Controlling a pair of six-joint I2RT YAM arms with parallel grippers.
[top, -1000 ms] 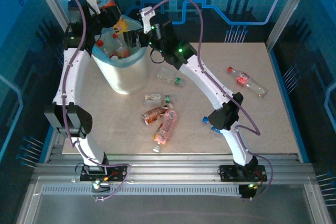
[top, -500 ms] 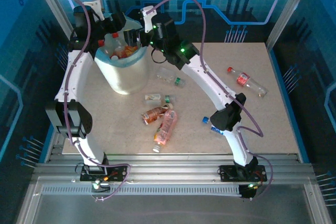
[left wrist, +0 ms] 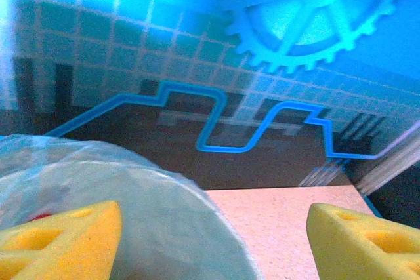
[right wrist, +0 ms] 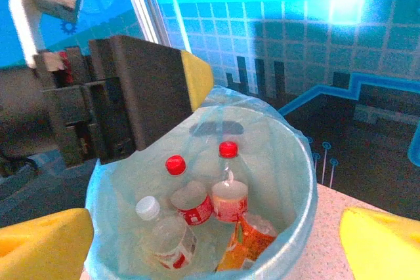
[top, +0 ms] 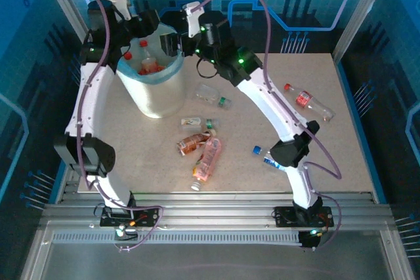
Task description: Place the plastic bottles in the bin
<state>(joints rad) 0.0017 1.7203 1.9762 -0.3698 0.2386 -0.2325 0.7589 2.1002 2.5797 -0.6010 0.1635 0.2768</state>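
The bin (top: 152,91), white with a light-blue bag, stands at the table's back left. In the right wrist view it (right wrist: 289,162) holds several plastic bottles: two with red caps (right wrist: 176,164), one white-capped (right wrist: 148,208) and an orange one (right wrist: 254,240). My left gripper (top: 142,25) hangs open at the bin's far rim, nothing between its yellow fingers (left wrist: 62,240); it is also in the right wrist view (right wrist: 147,90). My right gripper (top: 170,45) is open and empty over the bin's right rim. Loose bottles lie on the table: clear (top: 214,95), small (top: 199,122), orange (top: 193,143), pink (top: 208,157).
A red-labelled bottle (top: 308,101) lies far right. A blue-capped bottle (top: 260,152) is partly hidden under the right arm's elbow (top: 292,150). A blue patterned back wall (left wrist: 275,24) and metal frame posts (top: 357,11) close off the table. Bare tabletop (top: 328,155) lies front right.
The left gripper opened and an orange bottle dropped from it into the bin. The left gripper barely moved. The right arm shifted slightly right.
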